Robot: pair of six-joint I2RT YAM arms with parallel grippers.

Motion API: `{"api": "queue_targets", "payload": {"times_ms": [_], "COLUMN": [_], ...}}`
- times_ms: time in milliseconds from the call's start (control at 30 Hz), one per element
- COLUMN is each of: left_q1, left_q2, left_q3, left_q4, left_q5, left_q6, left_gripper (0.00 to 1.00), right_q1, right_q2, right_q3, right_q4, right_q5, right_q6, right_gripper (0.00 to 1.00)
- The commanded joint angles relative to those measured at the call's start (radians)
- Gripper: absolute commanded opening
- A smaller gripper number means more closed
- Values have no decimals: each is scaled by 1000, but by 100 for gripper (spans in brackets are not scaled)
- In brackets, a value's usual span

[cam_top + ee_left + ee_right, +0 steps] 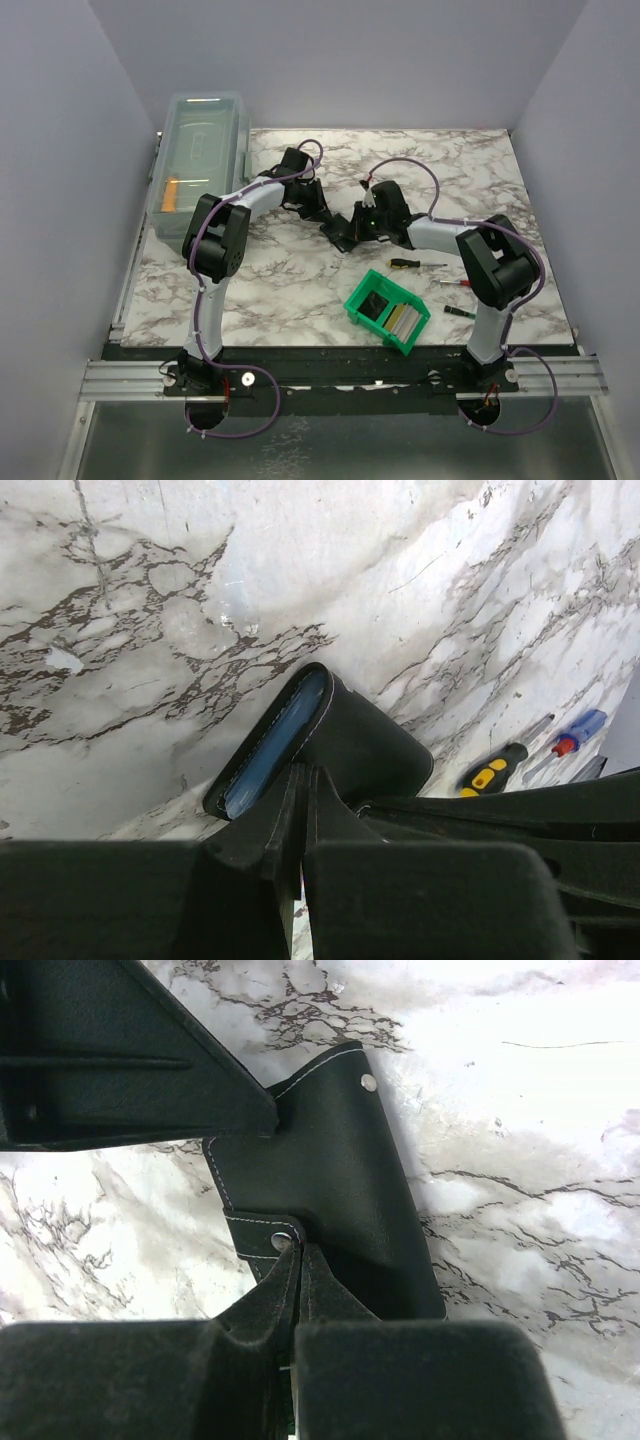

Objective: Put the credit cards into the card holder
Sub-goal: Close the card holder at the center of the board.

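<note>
The black card holder [340, 232] is held just above the middle of the table between both grippers. In the left wrist view it stands partly open and shows its blue-grey inner face [272, 742]. My left gripper [302, 780] is shut on one edge of it. My right gripper [298, 1252] is shut on its stitched snap tab, with the holder's black outer side [340, 1160] in front. In the top view the left gripper [325, 213] and the right gripper [354, 228] meet at the holder. The credit cards [398, 319], dark and cream, lie in the green bin [365, 316].
A clear lidded box [200, 160] stands at the far left edge. A yellow-and-black screwdriver [405, 264] and two smaller ones [455, 283] lie right of the bin. The yellow-and-black screwdriver also shows in the left wrist view [490, 770].
</note>
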Motion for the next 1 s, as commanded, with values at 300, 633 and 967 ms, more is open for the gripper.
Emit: {"api": "queue_targets", "payload": {"times_ms": [300,633,967], "left_q1": [-2,-8,-16], "left_q2": [24,31,30], "left_q3": [4,16,16], "left_q4": [-98,-105,-107], "left_q5": [-12,-2,9], "left_q6": [47,53,47], "left_gripper": [0,0,0], "right_q1": [-19,17,102], "right_q2": [164,303,552], "right_q3": [229,399,770], "right_q4": [-398,-648,-1025], "right_q5": [59,217,524], "right_q6": [-10,-19,100], "right_gripper": [0,0,0]}}
